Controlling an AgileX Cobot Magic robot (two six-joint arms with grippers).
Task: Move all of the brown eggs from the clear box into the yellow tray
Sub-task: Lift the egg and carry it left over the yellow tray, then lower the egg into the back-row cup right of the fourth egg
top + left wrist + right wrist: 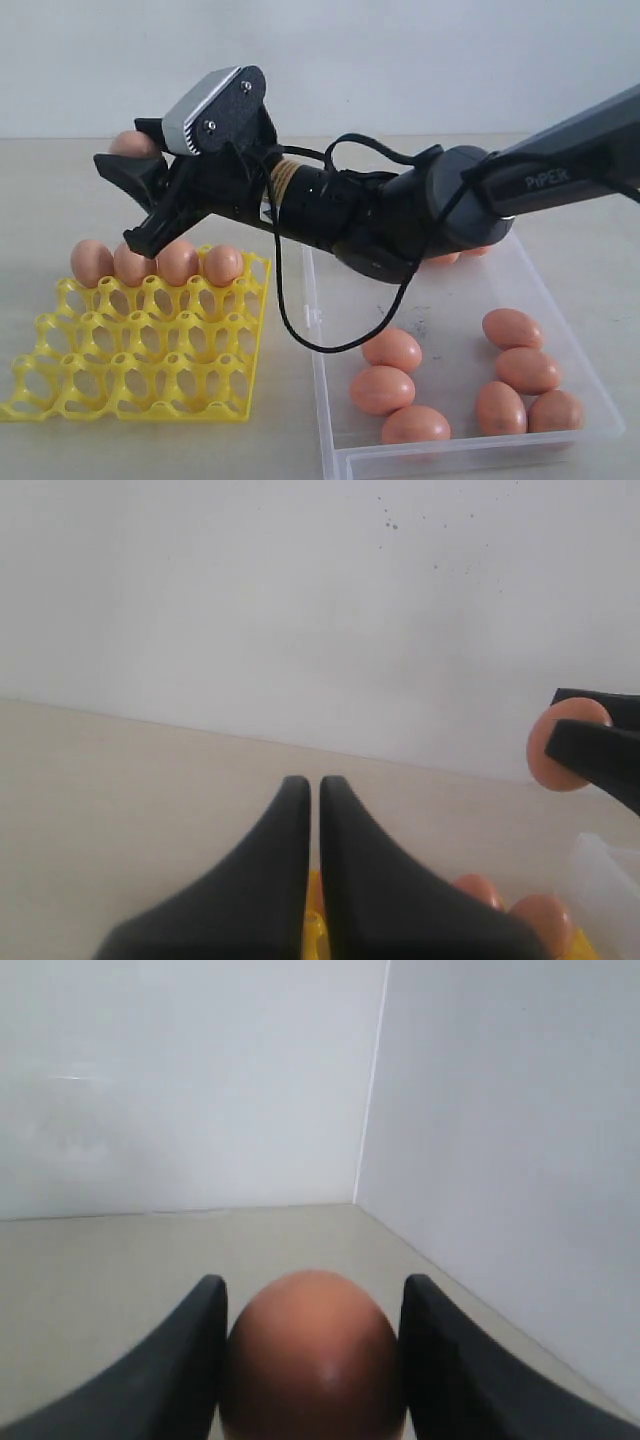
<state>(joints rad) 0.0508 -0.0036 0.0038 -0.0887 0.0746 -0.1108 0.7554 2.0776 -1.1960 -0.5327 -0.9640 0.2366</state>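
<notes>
Right wrist view: the right gripper (pixel 314 1282) is clamped on one brown egg, the held egg (pixel 315 1360). One finger (pixel 195 1360) bears on each side of the shell. The jaws stand fairly wide apart, at the width of the egg.

Exterior view: the right arm (pixel 560 170) reaches across the middle to the left side. The held egg is in the air above the far row of the tray (pixel 140 408), toward that row's left end and clear of the eggs there. Four row eggs (pixel 178 262) fill the far row side by side, one per cup.

The box (pixel 480 452) lies just right of the tray on the table (pixel 40 200). Seven loose eggs (pixel 381 390) lie on its floor: three left of centre and four toward the near right corner. Two more show partly behind the arm at the far end.

Left wrist view: the left gripper (pixel 314 780) has its fingers drawn together to a hairline gap, with nothing between them. The held egg shows at one edge of this view.
</notes>
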